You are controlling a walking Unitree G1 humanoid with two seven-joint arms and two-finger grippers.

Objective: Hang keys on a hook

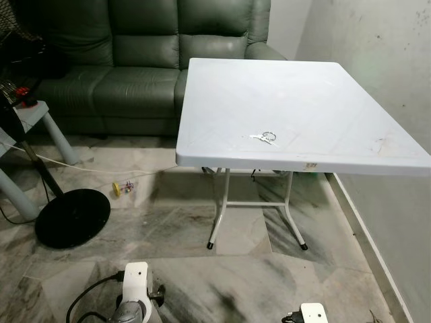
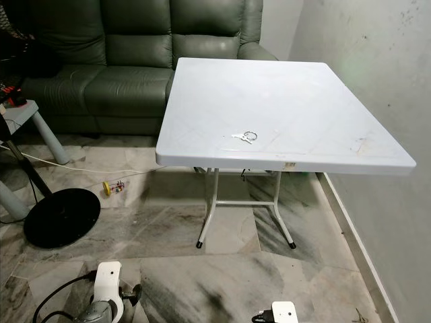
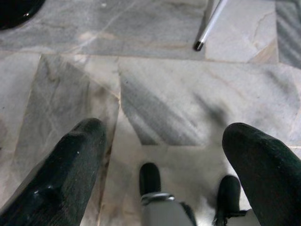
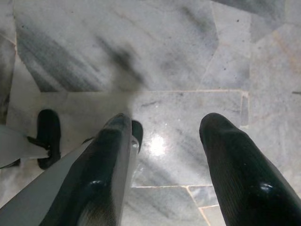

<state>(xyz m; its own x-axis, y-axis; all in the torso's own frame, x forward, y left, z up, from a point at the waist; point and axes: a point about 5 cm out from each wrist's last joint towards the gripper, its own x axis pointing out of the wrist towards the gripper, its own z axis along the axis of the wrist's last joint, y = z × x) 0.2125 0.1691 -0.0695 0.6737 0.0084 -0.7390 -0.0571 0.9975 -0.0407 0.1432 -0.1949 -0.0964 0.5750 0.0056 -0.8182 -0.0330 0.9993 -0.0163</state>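
So from the head cameras: a white folding table (image 1: 323, 101) with thin white metal legs stands against the wall, and the keys (image 1: 267, 138) lie flat on its top near the front edge, a small ring with what looks like one or two keys on it, too small to be sure. Behind the table is a dark green leather sofa (image 1: 135, 60). Off to the robot's left there's a round black base (image 1: 73, 217) on the marble floor (image 1: 168, 269), a white cable (image 1: 74, 165) running across, and a little yellow thing (image 1: 117, 188) I can't identify. A grey stool-like piece is cut off at the left edge.

Left wrist view: left gripper (image 3: 174, 160) hangs over the grey-veined marble, its two black fingers spread wide, nothing between them. A table leg (image 3: 209, 26) with a black foot pokes in.

Right wrist view: right gripper (image 4: 164, 155) also hangs over the glossy floor, fingers apart and empty
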